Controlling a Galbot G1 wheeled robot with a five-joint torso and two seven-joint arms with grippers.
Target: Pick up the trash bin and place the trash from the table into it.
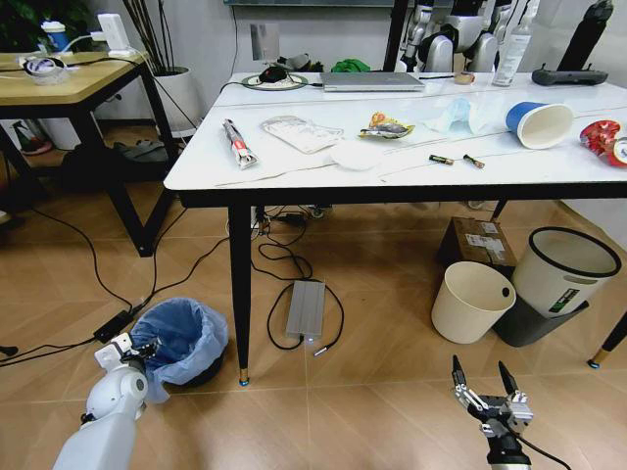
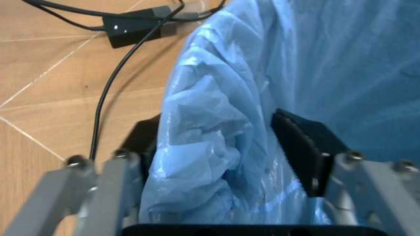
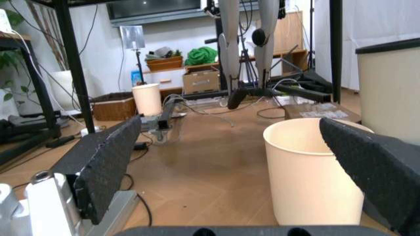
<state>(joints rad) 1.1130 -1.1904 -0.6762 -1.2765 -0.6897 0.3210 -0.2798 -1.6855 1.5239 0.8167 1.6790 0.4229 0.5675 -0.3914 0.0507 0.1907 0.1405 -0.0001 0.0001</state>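
Blue-bagged trash bin (image 2: pixel 217 147) rim between left claw (image 2: pixel 223 162) fingers

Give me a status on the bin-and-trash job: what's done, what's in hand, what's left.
Done: the left claw has reached the trash bin on the floor, fingers straddling its bag-lined rim. In hand: gripping the bin; it isn't lifted. Left: all the trash, including the paper cup and wrapper, lies on the table. The right claw hangs open, low.

- The trash bin (image 1: pixel 184 338) sits on the floor, left of the table (image 1: pixel 294 166) leg.
- Left gripper (image 1: pixel 147 346) straddles its near-left rim.
- Bucket (image 1: pixel 472 301) stands on the floor to the right.
- Wrappers (image 1: pixel 302 133) and a cup (image 1: pixel 540 123) lie on the table.
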